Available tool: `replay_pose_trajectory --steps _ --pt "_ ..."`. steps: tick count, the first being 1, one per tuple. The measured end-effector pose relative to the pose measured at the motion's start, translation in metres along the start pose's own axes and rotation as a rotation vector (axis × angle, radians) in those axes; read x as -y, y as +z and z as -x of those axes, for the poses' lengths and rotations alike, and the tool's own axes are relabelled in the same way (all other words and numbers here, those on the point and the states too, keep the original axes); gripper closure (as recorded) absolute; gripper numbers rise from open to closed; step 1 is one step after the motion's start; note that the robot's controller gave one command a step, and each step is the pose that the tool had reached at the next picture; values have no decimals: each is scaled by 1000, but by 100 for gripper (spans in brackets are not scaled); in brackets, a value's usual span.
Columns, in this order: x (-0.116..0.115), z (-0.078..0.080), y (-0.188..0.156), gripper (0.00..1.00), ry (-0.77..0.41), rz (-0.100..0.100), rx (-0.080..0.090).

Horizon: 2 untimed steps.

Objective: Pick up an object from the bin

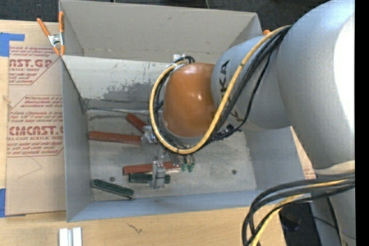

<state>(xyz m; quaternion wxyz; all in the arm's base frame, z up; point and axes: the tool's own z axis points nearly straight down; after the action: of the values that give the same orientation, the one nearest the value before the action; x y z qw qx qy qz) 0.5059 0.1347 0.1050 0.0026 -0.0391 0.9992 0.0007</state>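
Note:
My gripper (157, 174) is down near the bin's floor at the front middle, under the orange wrist cover. It sits on the right end of a short red bar with a dark underside (136, 170), which lies flat and points left. Whether it holds the bar is hidden by its own body. A dark green flat stick (112, 188) lies to the front left of it, close to the front wall.
Reddish-brown pliers-like handles (115, 137) lie further back on the left; one arm (136, 121) angles toward the back wall. The arm and its cables cover the bin's right half. A small dark speck (234, 170) lies on the floor at the right.

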Motion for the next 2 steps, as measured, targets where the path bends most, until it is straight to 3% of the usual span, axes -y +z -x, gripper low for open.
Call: replay_pose_trajectory --steps 1,2 --pt "23 -4 15 0 -23 -1 -9" --pt "20 -2 0 0 33 0 -4"
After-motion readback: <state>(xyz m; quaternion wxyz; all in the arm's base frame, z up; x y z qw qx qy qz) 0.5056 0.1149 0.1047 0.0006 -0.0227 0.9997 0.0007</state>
